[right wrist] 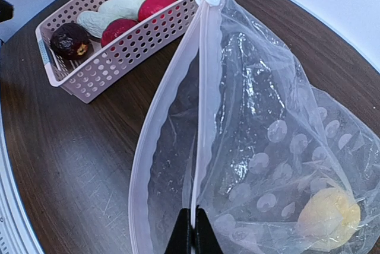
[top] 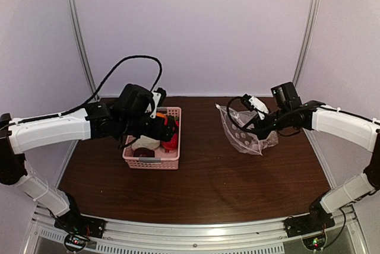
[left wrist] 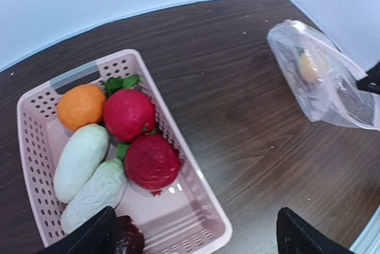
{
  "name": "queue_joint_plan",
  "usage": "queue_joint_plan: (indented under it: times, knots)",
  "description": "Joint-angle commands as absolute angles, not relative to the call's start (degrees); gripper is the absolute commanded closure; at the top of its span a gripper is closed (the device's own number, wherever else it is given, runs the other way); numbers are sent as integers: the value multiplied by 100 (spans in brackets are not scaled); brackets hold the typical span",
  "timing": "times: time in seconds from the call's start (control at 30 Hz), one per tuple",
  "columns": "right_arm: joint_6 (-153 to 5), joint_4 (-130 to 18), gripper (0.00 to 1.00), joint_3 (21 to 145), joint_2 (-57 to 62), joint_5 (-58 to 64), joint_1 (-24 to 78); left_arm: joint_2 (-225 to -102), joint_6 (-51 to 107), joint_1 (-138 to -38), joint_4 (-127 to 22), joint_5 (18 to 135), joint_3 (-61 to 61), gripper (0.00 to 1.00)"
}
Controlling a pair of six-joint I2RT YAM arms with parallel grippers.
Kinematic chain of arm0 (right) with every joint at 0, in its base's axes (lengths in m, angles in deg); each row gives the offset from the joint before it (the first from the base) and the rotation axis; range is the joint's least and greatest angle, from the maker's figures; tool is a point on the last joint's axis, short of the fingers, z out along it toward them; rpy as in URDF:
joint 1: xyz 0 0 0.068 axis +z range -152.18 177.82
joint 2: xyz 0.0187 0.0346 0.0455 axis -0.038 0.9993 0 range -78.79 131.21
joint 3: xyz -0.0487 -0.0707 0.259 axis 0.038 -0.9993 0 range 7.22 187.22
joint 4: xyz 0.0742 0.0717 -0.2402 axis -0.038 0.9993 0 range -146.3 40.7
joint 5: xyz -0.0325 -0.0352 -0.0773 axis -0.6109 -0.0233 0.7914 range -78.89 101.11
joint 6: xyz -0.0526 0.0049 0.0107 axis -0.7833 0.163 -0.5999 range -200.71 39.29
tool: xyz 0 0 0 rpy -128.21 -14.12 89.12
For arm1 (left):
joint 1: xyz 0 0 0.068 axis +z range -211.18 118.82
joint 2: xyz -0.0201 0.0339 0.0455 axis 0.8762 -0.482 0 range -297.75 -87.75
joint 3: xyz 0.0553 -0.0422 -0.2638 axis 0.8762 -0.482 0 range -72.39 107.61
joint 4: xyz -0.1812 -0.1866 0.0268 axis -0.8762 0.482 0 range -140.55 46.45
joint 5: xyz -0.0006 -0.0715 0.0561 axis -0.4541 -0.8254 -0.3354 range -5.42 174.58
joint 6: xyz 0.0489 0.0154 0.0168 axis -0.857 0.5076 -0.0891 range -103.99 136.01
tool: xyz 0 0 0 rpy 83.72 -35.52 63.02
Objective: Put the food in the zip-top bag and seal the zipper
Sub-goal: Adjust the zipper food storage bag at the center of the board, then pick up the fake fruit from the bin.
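A dark wooden table (top: 237, 177) sits between pale walls. One yellow piece (right wrist: 329, 218) lies inside the clear bag (right wrist: 267, 117), whose mouth gapes open. The right gripper (right wrist: 193, 230) pinches the bag's edge at the zipper (right wrist: 202, 88) and holds it up. The orange (left wrist: 81, 105), two red pieces (left wrist: 127, 113) and the whitish-green ones (left wrist: 80, 159) lie in the pink basket (left wrist: 190, 171), below the left gripper (left wrist: 196, 233), which is spread wide and empty. Most of the loading, and all of the sealing, is yet to do.
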State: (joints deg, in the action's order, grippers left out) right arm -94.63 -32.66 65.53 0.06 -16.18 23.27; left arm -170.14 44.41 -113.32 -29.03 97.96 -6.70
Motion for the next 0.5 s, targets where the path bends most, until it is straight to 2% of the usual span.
queue_joint_plan:
  times: [0.0,0.23,0.47]
  knots:
    - [-9609,-3601,100,6248,-366,-1940,2274,-17017,4448,-10993,-2233,10010,-826,7]
    - [-9518,-3721,100,6094,-665,-1901,2100,-17221,4503,-10644,-1695,9837,-854,10]
    - [-9460,-3802,100,5986,-647,-2081,2050,-17862,4609,-10356,-449,10102,-366,13]
